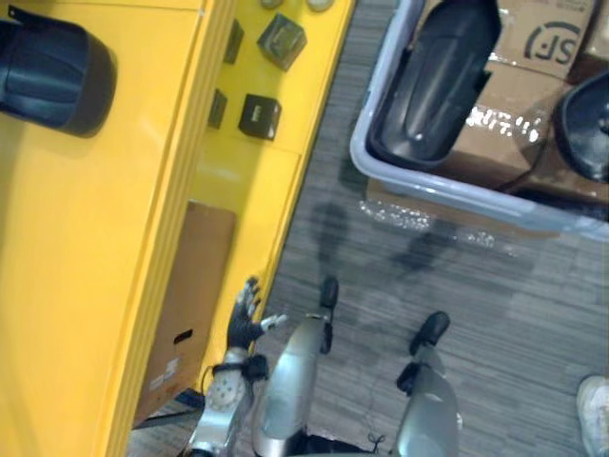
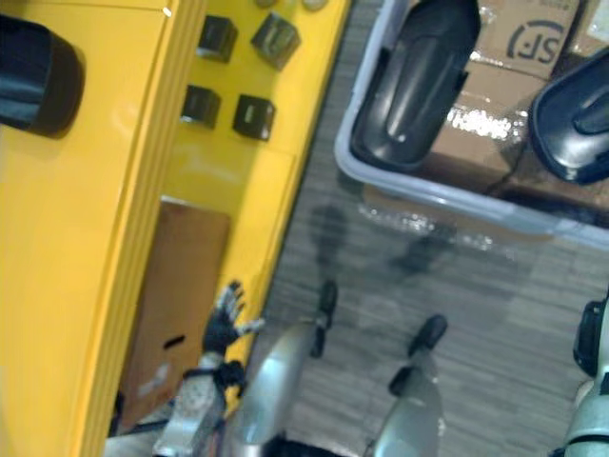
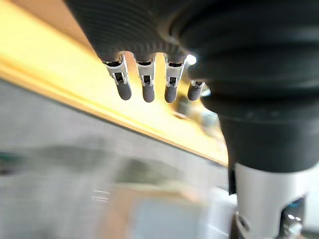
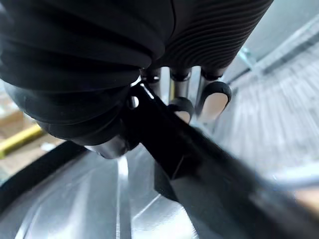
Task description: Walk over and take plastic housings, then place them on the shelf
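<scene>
Left eye view: left hand (image 1: 245,319) hangs empty, fingers (image 3: 148,92) straight, beside the yellow shelf (image 1: 86,286), free for the walk; plastic housings (image 1: 442,81) lie in the grey bin (image 1: 419,181) ahead. The right hand (image 4: 214,97) holds a black plastic housing.

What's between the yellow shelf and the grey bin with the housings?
Bare grey carpet. The yellow shelf and the grey bin stand apart, with nothing lying in the gap; both eye views show it.

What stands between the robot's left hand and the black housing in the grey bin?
Only the near wall of the grey bin: the housing leans inside it. The left hand, fingers open, hangs beside the yellow shelf, with carpet between it and the bin.
</scene>
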### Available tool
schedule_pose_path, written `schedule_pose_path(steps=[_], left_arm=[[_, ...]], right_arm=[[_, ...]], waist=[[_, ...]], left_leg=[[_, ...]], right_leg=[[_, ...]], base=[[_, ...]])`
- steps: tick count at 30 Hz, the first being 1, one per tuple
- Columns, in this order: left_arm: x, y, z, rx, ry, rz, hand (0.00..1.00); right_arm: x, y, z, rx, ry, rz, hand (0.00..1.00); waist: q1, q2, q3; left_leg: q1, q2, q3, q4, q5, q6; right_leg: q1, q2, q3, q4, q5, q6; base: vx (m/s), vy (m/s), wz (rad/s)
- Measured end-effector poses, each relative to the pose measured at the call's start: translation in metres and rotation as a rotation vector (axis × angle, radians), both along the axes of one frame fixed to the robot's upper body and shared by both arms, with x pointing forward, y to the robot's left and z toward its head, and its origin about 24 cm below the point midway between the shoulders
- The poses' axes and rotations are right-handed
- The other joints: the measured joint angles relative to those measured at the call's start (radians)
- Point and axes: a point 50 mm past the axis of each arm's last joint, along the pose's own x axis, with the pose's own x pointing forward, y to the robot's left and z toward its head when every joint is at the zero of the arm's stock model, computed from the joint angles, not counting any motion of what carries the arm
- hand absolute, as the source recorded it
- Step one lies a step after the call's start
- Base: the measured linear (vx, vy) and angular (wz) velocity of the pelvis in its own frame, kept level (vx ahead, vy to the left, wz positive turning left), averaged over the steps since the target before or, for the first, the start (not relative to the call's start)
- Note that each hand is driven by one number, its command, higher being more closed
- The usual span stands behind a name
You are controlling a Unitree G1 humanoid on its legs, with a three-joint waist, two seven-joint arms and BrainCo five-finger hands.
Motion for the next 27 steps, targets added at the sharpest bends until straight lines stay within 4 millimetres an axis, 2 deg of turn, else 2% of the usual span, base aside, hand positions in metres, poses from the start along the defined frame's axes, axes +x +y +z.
schedule_pose_path(steps=[2, 6, 8, 10, 12, 15, 18, 22, 27], left_arm=[[0.004, 0.002, 0.032, 0.060, -0.146, -0.039, 0.00], [0.019, 0.005, 0.076, 0.183, -0.335, -0.122, 0.00], [0.026, 0.004, 0.089, 0.219, -0.376, -0.149, 0.00], [0.034, 0.007, 0.102, 0.245, -0.399, -0.170, 0.00], [0.040, 0.009, 0.112, 0.289, -0.420, -0.174, 0.00], [0.045, 0.008, 0.119, 0.317, -0.425, -0.176, 0.00], [0.053, 0.005, 0.124, 0.342, -0.423, -0.161, 0.00], [0.076, -0.001, 0.118, 0.391, -0.343, -0.137, 0.00], [0.095, -0.008, 0.107, 0.434, -0.246, -0.152, 0.00]], right_arm=[[0.000, 0.002, 0.004, -0.042, -0.015, 0.008, 1.00], [0.001, 0.007, 0.010, -0.095, -0.034, 0.027, 1.00], [0.002, 0.009, 0.011, -0.117, -0.031, 0.030, 1.00], [0.009, 0.019, 0.011, -0.149, -0.041, 0.066, 1.00], [0.020, 0.040, 0.014, -0.203, -0.067, 0.138, 1.00], [0.030, 0.058, 0.008, -0.252, -0.071, 0.202, 1.00], [0.032, 0.062, 0.006, -0.281, -0.059, 0.223, 1.00], [0.045, 0.084, -0.001, -0.318, -0.050, 0.296, 1.00], [0.055, 0.105, -0.007, -0.354, -0.053, 0.372, 1.00]], waist=[[-0.004, -0.002, 0.001], [-0.017, -0.020, 0.013], [-0.022, -0.033, 0.021], [-0.042, -0.063, 0.018], [-0.067, -0.100, 0.016], [-0.073, -0.141, 0.013], [-0.081, -0.148, 0.009], [-0.103, -0.160, 0.003], [-0.118, -0.192, -0.010]], left_leg=[[0.010, 0.000, -0.004, -0.018, 0.012, -0.003], [0.029, 0.002, -0.007, -0.057, 0.039, -0.009], [0.047, 0.006, -0.005, -0.068, 0.043, -0.012], [0.067, 0.010, -0.003, -0.093, 0.055, -0.017], [0.085, 0.019, 0.002, -0.118, 0.066, -0.024], [0.115, 0.035, 0.025, -0.148, 0.077, -0.031], [0.122, 0.041, 0.027, -0.164, 0.087, -0.036], [0.152, 0.052, 0.033, -0.198, 0.107, -0.044], [0.170, 0.074, 0.046, -0.234, 0.132, -0.057]], right_leg=[[0.004, 0.000, -0.011, 0.000, -0.001, -0.001], [0.008, 0.002, -0.014, 0.000, 0.000, -0.001], [0.020, 0.004, -0.013, 0.000, 0.000, -0.001], [0.029, 0.008, -0.012, -0.003, 0.000, -0.001], [0.035, 0.018, -0.005, -0.016, 0.005, -0.008], [0.038, 0.031, 0.019, -0.025, 0.011, -0.016], [0.040, 0.037, 0.020, -0.027, 0.013, -0.019], [0.055, 0.048, 0.024, -0.035, 0.017, -0.024], [0.055, 0.072, 0.031, -0.050, 0.025, -0.033]], base=[[-0.04, -0.017, 0.08], [-0.06, -0.023, 0.04], [-0.04, -0.016, -0.03], [-0.04, -0.020, -0.05], [-0.03, -0.031, -0.11], [-0.02, -0.029, -0.21], [-0.01, -0.017, -0.07], [-0.03, -0.014, -0.04], [-0.03, -0.031, -0.07]])
